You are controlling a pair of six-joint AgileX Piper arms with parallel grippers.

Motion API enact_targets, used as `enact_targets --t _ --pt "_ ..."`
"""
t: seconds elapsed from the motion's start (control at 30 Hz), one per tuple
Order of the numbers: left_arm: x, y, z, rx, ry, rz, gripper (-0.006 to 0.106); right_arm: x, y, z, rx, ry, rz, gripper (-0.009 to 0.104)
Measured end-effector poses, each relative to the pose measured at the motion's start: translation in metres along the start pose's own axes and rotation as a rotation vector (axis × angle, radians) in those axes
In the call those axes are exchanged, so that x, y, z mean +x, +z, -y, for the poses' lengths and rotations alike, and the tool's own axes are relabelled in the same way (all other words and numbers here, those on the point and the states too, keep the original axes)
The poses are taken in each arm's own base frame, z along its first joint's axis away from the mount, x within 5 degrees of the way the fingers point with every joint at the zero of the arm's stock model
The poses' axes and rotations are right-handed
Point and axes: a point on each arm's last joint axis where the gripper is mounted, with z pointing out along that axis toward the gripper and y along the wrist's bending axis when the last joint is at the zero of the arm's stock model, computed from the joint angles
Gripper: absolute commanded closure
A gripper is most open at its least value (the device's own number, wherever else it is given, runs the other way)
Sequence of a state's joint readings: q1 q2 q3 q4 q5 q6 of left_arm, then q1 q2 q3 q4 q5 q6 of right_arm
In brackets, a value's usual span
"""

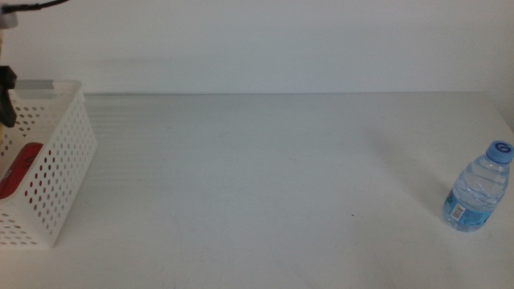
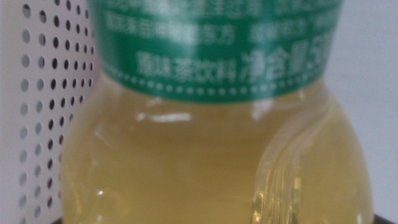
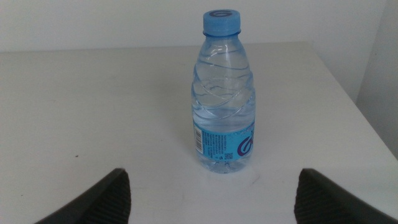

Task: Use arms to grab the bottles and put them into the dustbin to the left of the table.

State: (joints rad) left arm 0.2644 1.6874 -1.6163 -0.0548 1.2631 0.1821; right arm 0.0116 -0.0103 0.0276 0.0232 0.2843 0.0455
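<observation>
Bin (image 1: 60, 160) at table's (image 1: 265, 185) left edge, red can (image 1: 20, 168) inside. Left gripper over bin, tea bottle (image 2: 217, 155) filling its view (jaw state unclear). Right gripper (image 3: 211, 193) spread wide, facing upright water bottle (image 3: 222, 93) near table's right edge.

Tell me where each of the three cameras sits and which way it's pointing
Middle: above the table, looking forward and down; basket left, water bottle right; no gripper clearly in view.
Left wrist: on the left arm, pressed close to the tea bottle, basket wall behind; jaws barely show.
Right wrist: on the right arm, facing the upright water bottle; right gripper open.
Shared: middle and right wrist both show the water bottle.
</observation>
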Motion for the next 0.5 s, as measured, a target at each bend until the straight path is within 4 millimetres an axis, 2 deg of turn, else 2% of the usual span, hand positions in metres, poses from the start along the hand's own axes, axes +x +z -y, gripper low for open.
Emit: enact_targets --t 0.2,0.5 --pt "-0.012 0.03 -0.02 0.014 -0.006 -0.043 0.105 0.0 0.0 0.0 0.0 0.0 0.0 0.02" --pt "-0.015 0.065 -0.031 -0.037 0.057 -0.134 0.105 0.0 0.0 0.0 0.0 0.0 0.0 0.02"
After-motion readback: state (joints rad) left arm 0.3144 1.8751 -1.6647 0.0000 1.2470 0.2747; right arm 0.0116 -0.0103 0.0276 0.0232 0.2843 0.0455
